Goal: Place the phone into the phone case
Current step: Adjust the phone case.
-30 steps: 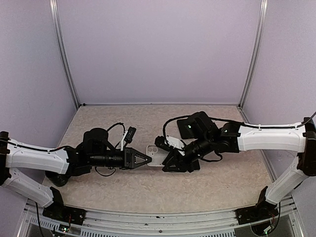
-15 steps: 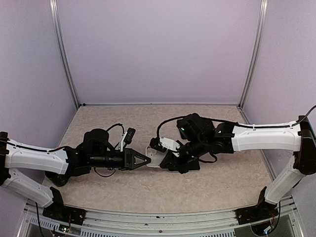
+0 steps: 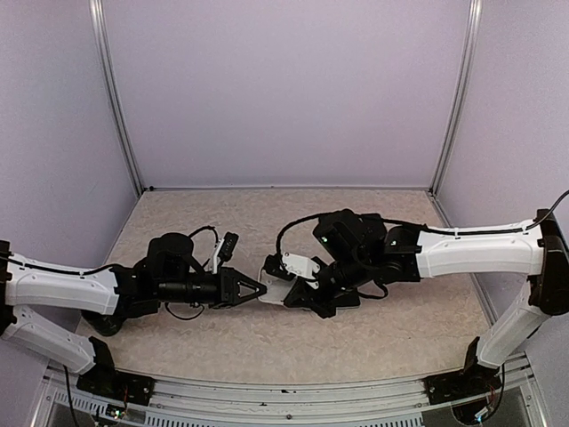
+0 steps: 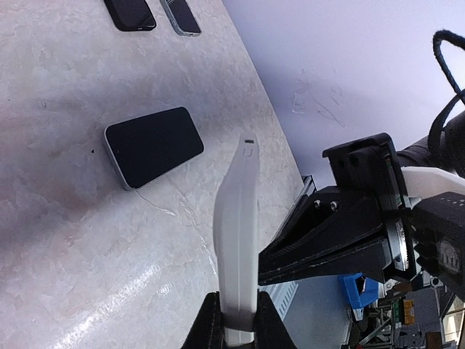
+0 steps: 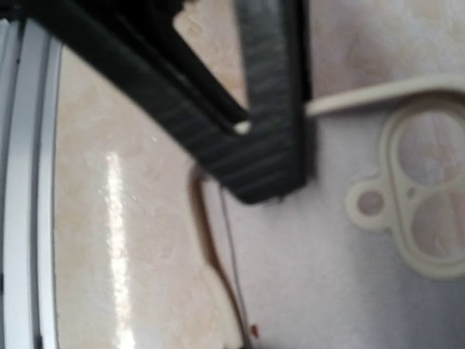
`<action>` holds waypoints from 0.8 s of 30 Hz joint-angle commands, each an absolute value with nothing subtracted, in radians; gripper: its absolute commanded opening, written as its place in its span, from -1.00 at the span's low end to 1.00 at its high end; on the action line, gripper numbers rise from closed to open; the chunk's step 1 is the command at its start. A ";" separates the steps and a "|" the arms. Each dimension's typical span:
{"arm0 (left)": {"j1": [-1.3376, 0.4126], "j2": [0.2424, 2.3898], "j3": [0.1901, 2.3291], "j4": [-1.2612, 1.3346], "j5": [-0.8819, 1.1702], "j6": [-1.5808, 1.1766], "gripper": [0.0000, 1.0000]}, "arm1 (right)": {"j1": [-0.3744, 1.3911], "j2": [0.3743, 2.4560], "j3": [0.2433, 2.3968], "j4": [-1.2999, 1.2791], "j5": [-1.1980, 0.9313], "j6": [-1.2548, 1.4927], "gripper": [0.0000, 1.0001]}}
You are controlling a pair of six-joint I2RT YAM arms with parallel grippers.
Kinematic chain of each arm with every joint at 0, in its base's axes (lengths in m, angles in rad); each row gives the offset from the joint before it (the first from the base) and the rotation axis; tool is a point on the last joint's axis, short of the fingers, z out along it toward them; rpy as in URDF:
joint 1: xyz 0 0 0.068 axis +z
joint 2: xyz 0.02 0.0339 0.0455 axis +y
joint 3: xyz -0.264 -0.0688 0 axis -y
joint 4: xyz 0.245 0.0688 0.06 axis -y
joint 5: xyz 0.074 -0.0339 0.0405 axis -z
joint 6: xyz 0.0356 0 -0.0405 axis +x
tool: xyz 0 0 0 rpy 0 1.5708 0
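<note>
The white phone case [image 3: 276, 289] hangs well above the table, and my left gripper [image 3: 256, 289] is shut on its near end. In the left wrist view the case [image 4: 240, 218] stands edge-on between my fingers [image 4: 211, 327]. My right gripper [image 3: 298, 295] is shut, and its black tip [image 4: 290, 254] lies against the case's side. The right wrist view is blurred: it shows the case's back [image 5: 349, 276] with the camera cut-out [image 5: 429, 211] and a left finger [image 5: 269, 145]. The phone [image 4: 152, 145] lies flat on the table, dark screen up, beyond the case. The right arm partly hides it in the top view.
Two more dark phones [image 4: 131, 13] [image 4: 182, 16] lie farther off at the top of the left wrist view. Lilac walls with metal posts [image 3: 120, 116] close in the beige table [image 3: 222, 222] on three sides. A metal rail [image 3: 284, 391] runs along the near edge.
My right arm has shifted slightly left and its gripper has shut. The case and my left gripper have shifted slightly left, and the grip is unchanged.
</note>
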State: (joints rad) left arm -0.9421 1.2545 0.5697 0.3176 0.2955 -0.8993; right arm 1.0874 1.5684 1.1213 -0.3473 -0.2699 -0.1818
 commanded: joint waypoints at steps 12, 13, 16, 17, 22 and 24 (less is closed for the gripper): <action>-0.912 1.205 0.543 0.429 0.254 -0.906 -0.87 | 1.134 1.559 1.178 -0.361 -0.254 -0.176 -0.63; -0.916 1.204 0.544 0.433 0.259 -0.902 -0.87 | 1.135 1.562 1.183 -0.359 -0.225 -0.174 -0.54; -0.927 1.209 0.550 0.434 0.264 -0.891 -0.86 | 1.139 1.570 1.191 -0.360 -0.191 -0.179 -0.31; -0.928 1.210 0.551 0.434 0.263 -0.890 -0.86 | 1.143 1.573 1.192 -0.358 -0.183 -0.183 -0.27; -0.933 1.221 0.557 0.436 0.272 -0.882 -0.86 | 1.179 1.580 1.194 -0.343 -0.082 -0.221 -0.18; -0.936 1.229 0.565 0.428 0.274 -0.877 -0.86 | 1.197 1.578 1.191 -0.330 -0.036 -0.241 -0.17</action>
